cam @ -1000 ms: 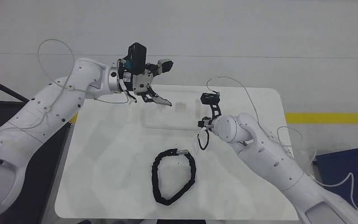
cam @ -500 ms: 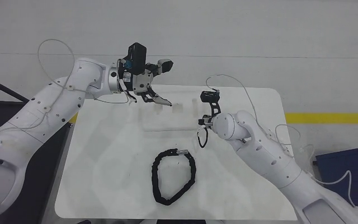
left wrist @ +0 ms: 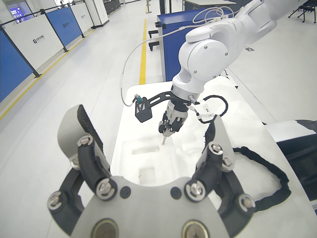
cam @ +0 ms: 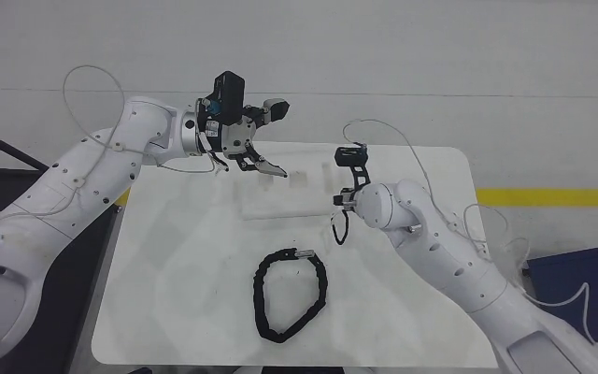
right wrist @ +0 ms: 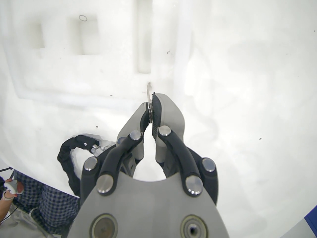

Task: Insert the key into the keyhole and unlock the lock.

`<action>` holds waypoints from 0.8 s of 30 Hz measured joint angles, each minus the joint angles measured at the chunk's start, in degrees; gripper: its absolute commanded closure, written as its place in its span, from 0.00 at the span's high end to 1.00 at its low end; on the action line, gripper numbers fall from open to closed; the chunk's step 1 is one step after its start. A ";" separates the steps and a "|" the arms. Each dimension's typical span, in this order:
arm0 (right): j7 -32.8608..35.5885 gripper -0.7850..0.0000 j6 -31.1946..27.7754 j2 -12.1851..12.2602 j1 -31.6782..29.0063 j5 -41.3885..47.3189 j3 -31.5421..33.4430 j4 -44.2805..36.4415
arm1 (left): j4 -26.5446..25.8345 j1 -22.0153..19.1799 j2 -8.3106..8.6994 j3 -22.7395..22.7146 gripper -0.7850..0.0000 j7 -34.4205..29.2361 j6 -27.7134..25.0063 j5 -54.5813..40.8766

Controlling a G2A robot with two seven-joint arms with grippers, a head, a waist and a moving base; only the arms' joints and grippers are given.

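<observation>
A black fabric-covered chain lock point(cam: 290, 294) lies looped on the white table point(cam: 187, 280), its metal lock head point(cam: 301, 253) at the loop's far end. My right gripper point(right wrist: 150, 106) is shut on a small metal key point(right wrist: 148, 92), whose blade points down at the white foam tray point(right wrist: 62, 80). In the left wrist view the same gripper point(left wrist: 171, 127) holds the key point(left wrist: 164, 140) well above the tray. My left gripper point(cam: 271, 140) hangs open in the air over the table's far left part, nothing between its fingers point(left wrist: 81, 125).
The white foam tray point(cam: 280, 192) with rectangular recesses lies at the table's far middle. One recess holds a small ring point(right wrist: 83, 17). A person in a checked shirt point(right wrist: 44, 204) stands at the table's near edge. A blue cabinet point(left wrist: 173, 33) stands beyond the table.
My right arm has risen slightly, carrying the key. The left arm and the chain lock have stayed still.
</observation>
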 measured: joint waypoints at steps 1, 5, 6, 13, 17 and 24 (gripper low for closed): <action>0.14 0.00 -0.36 0.13 -0.35 0.37 0.65 -0.50 | 0.00 0.00 0.00 0.00 1.00 0.00 0.00 0.00; 0.46 0.00 -2.44 0.98 -3.05 4.19 5.12 -4.43 | 0.00 0.00 0.00 0.00 1.00 0.00 0.00 0.00; 0.40 0.00 -3.12 1.35 -4.29 5.48 6.88 -6.02 | 0.00 0.00 0.00 0.00 1.00 0.00 0.00 0.00; 0.91 0.00 -6.94 3.52 -12.13 12.07 17.56 -14.96 | 0.00 0.00 0.00 0.00 1.00 0.00 0.00 0.00; 3.04 0.00 -11.27 4.48 -15.39 16.57 22.87 -18.37 | 0.00 0.00 0.00 0.00 1.00 0.00 0.00 0.00; 7.94 0.00 -19.91 6.03 -19.49 27.60 33.51 -23.12 | 0.00 0.00 0.00 0.00 1.00 0.00 0.00 0.00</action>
